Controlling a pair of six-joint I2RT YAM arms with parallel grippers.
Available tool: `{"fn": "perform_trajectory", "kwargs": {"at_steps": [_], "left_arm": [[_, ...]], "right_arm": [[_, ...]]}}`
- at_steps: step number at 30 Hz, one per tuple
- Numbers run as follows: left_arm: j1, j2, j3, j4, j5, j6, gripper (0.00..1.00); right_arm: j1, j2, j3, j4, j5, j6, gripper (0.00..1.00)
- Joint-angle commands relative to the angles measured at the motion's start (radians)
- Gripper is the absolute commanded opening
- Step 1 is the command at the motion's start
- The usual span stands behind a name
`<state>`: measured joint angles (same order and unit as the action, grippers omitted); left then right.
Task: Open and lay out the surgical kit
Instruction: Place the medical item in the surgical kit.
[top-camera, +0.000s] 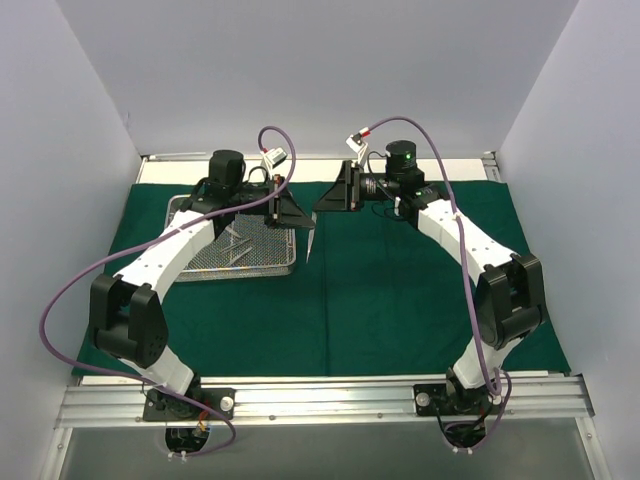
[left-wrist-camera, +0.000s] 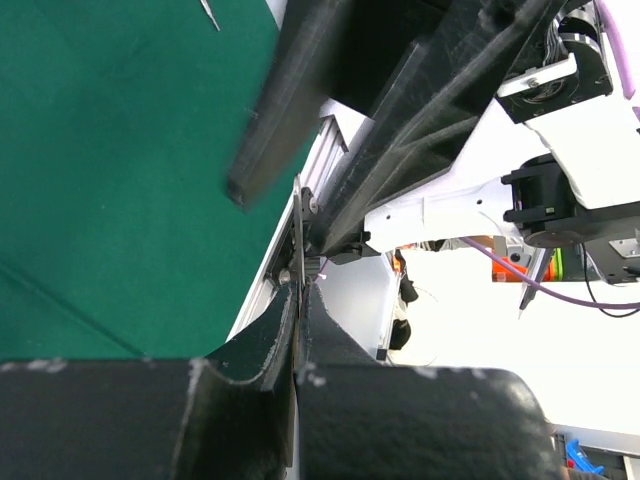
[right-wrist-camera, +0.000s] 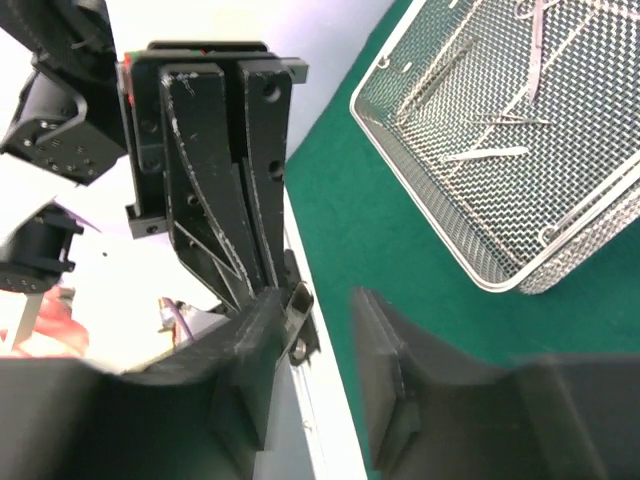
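Observation:
The dark green cloth (top-camera: 400, 290) lies spread flat on the table. The silver wire-mesh tray (top-camera: 230, 272) stands on its left part with several slim steel instruments (top-camera: 238, 245) in it. My left gripper (top-camera: 305, 220) is shut on one slim steel instrument (top-camera: 312, 245), which hangs above the cloth just right of the tray. In the left wrist view the gripper (left-wrist-camera: 298, 290) pinches that instrument (left-wrist-camera: 299, 225). My right gripper (top-camera: 320, 205) is open and faces the left one. In the right wrist view the gripper (right-wrist-camera: 318, 310) has the instrument (right-wrist-camera: 298, 312) close to its left finger.
The tray (right-wrist-camera: 415, 185) also shows in the right wrist view. A steel tip (left-wrist-camera: 210, 12) lies on the cloth in the left wrist view. White walls enclose the table on three sides. An aluminium rail (top-camera: 320, 395) runs along the near edge.

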<state>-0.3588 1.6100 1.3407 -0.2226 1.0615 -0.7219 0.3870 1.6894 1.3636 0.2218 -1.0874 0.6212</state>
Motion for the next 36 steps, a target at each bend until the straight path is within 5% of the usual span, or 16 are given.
{"fn": "perform_trajectory", "kwargs": {"at_steps": [1, 2, 7, 8, 9, 12, 14, 36], "left_arm": [[-0.009, -0.035, 0.018, 0.072, 0.037, -0.016, 0.02], [-0.009, -0.035, 0.021, 0.074, 0.034, -0.017, 0.02], [-0.009, -0.024, 0.041, 0.066, 0.028, -0.017, 0.04], [-0.009, -0.024, 0.052, 0.033, 0.022, -0.001, 0.12], [-0.009, -0.024, 0.061, 0.002, -0.015, 0.019, 0.38], [-0.006, -0.054, 0.12, -0.188, -0.192, 0.16, 0.72], [-0.008, -0.09, 0.156, -0.274, -0.277, 0.248, 0.78], [-0.146, -0.03, 0.287, -0.435, -0.538, 0.415, 0.77]], "right_arm": [[0.006, -0.019, -0.004, 0.106, -0.054, 0.064, 0.26], [0.009, -0.011, -0.004, 0.111, -0.065, 0.075, 0.13], [0.012, -0.019, -0.035, 0.197, -0.071, 0.133, 0.0], [0.007, -0.025, -0.037, 0.194, -0.062, 0.133, 0.0], [0.006, -0.028, -0.035, 0.191, -0.042, 0.137, 0.0], [-0.002, -0.045, -0.02, 0.162, 0.0, 0.132, 0.0], [-0.013, -0.048, 0.0, 0.09, 0.05, 0.106, 0.0], [-0.057, -0.073, 0.115, -0.022, 0.242, 0.25, 0.0]]}}
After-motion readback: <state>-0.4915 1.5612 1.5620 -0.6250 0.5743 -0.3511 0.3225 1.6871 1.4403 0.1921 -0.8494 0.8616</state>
